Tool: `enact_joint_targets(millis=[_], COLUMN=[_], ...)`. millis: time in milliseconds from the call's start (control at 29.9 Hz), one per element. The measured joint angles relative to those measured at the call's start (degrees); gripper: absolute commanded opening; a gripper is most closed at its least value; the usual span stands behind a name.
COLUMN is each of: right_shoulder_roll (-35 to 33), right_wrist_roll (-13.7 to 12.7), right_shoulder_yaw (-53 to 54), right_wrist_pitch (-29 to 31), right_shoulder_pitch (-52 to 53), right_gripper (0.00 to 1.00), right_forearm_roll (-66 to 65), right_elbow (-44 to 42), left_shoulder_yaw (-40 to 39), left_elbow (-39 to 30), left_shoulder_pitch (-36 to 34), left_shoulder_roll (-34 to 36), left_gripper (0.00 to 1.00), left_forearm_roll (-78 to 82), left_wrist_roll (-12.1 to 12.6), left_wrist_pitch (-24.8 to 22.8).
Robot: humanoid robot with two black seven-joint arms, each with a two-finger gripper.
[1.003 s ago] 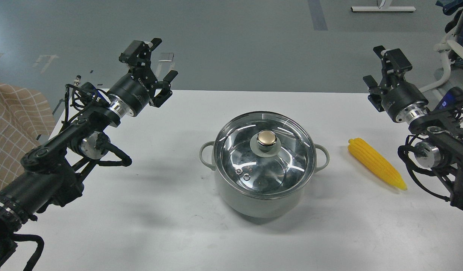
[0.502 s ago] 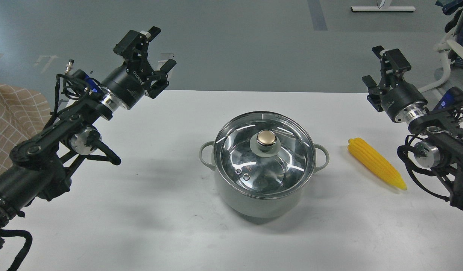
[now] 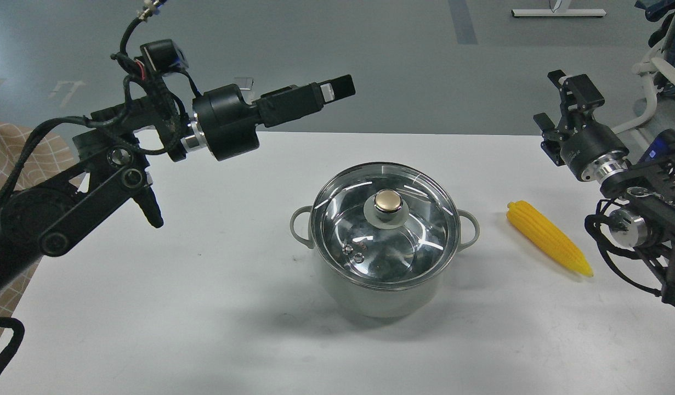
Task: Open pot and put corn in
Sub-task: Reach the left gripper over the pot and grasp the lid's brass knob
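Note:
The pale grey-green pot [image 3: 370,291] stands in the middle of the white table with its clear glass lid [image 3: 419,241] on; the brass-coloured knob [image 3: 389,201] is at the lid's centre. The yellow corn [image 3: 548,238] lies on the table to the right of the pot, point toward the near right. My left gripper [image 3: 337,88] hangs in the air up and left of the pot, pointing right and seen side-on, so its fingers overlap. My right gripper [image 3: 554,99] is open and empty, raised behind the corn.
The white table [image 3: 205,307] ends at a far edge just behind the pot. A tan checked cloth [image 3: 19,159] lies at the left edge. A white chair frame [image 3: 652,82] stands at the far right behind my right arm.
My left arm has risen and swung right, turning the gripper from pointing forward to pointing sideways toward the pot. The right gripper has shifted slightly to the right. Pot and corn have not moved.

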Motion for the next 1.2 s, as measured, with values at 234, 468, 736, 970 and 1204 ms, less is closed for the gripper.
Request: enact_joint_targets(millis=[234,468,736,970,1204], right_shoulder_roll=[0.0,0.0,-0.22,-0.42,-0.44], right_wrist_roll=[0.0,0.0,0.0,0.0,0.0], right_shoulder_yaw=[0.0,0.0,0.0,0.0,0.0], right_wrist_pitch=[-0.07,-0.1,-0.17,-0.18,-0.18], right_shoulder_pitch=[-0.67,-1.24,-1.36,-1.86,-1.88], right_gripper=[0.99,0.99,0.99,0.99,0.99], right_forearm_roll=[-0.05,-0.06,-0.06,-0.06,-0.06], right_elbow=[-0.02,0.09,0.4,0.62,0.62], left_shoulder_yaw=[1.41,8.88,13.13,13.9,14.89], left_elbow=[-2.94,-2.97,-1.22,2.36,4.97], left_shoulder_pitch=[-0.63,-3.7,-4.78,-5.47,-5.47], left_shoulder_roll=[-0.21,-0.31,-2.32,-5.97,-8.17], left_gripper=[0.98,0.98,0.98,0.96,0.92], left_forearm_roll=[20.09,30.67,38.43,38.69,38.7], left_wrist_roll=[-1.21,-1.38,-1.1,-0.96,-0.86], left_wrist_pitch=[0.22,0.34,1.2,1.2,1.37])
